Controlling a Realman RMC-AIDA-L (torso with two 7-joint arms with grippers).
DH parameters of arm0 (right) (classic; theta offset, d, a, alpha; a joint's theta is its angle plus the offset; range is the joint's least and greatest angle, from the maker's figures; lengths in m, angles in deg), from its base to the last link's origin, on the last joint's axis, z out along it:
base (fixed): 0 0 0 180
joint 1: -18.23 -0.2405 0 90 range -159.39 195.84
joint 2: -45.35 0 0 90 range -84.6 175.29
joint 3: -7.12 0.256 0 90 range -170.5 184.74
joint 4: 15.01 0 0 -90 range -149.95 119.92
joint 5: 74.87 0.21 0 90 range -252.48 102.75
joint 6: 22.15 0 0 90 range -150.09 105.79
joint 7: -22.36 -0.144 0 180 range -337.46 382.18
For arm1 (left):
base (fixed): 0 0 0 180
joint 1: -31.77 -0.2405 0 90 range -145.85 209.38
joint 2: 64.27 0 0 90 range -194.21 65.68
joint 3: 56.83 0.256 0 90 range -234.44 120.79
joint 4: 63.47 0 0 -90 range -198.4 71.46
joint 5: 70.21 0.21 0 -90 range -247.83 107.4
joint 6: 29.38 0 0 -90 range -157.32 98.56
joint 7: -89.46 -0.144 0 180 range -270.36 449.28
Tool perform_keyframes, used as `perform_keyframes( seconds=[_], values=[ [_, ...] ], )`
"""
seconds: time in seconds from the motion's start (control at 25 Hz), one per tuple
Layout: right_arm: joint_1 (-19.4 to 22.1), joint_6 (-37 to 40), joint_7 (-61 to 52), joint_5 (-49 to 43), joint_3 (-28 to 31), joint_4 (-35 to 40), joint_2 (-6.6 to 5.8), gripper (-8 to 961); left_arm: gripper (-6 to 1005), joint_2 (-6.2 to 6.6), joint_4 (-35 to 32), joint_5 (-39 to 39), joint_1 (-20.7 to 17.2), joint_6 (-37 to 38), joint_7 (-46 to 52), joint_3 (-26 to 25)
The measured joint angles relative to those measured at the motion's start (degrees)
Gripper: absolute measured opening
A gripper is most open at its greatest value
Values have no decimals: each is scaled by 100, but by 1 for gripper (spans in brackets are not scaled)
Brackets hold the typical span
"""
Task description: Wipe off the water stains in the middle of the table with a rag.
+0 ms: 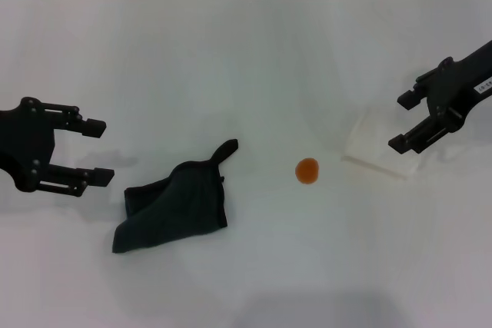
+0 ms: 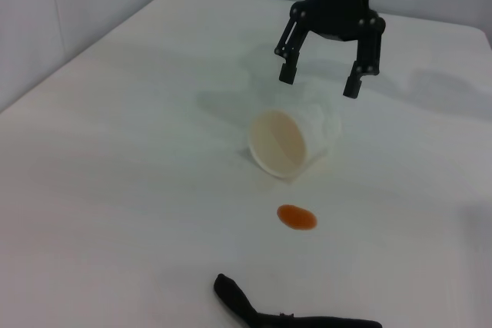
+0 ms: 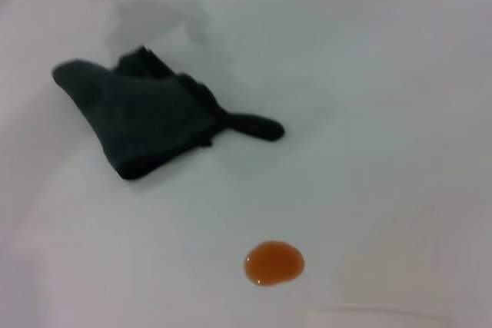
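White table [image 1: 254, 51] holds an orange spot [image 1: 307, 170], with the rag [image 1: 173, 205] beside it. Left claw [image 1: 96, 151] hangs open near the rag. Right claw [image 1: 403, 122] hangs open by a tipped cup [image 1: 373, 147]; bumping it could spread the mess.

On the worktop [image 1: 254, 51] the rag [image 1: 175, 207] lies left of centre, its tail pointing right and far toward the water stains [image 1: 307, 170] at the middle. A tipped cup [image 1: 378, 146] lies right of the stains, under the right claw [image 1: 406, 121]. The left claw [image 1: 98, 151] hovers left of the rag.
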Motion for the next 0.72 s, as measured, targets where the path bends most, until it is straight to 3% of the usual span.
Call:
perform_keyframes(
  seconds=[0.36, 0.72],
  values=[
    [-623, -2, -857, -699, -821, -289, 57, 869, 744, 5, 1, -8, 7, 11, -29, 11],
    [-1717, -91, -1326, -1223, -1239, -1321, 234, 864, 744, -26, 2, -13, 20, -6, -143, 1]
  ],
)
